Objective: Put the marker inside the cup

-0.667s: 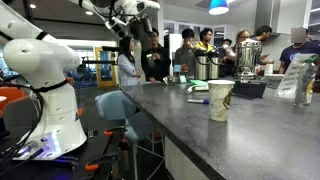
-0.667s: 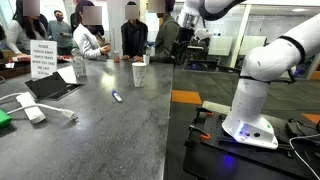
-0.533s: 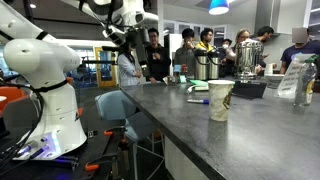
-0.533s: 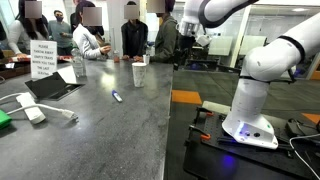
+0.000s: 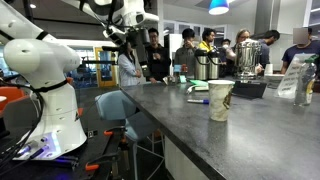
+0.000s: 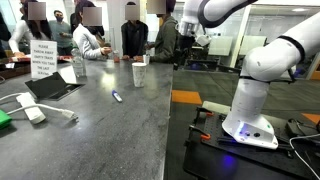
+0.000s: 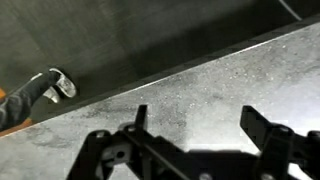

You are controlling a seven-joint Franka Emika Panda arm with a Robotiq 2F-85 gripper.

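Black two-fingered gripper [image 7: 197, 140] hangs open and empty; I should descend squarely onto the slim blue marker [image 6: 117, 96], centre-left, near the tall cream-white paper cup [image 6: 139, 74].

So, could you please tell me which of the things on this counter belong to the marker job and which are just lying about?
For the job: the marker, lying on the counter; the paper cup, upright beyond it; the jaws, open and empty.
Lying about: the steel urns, the printed sign, the white charger with its cable.
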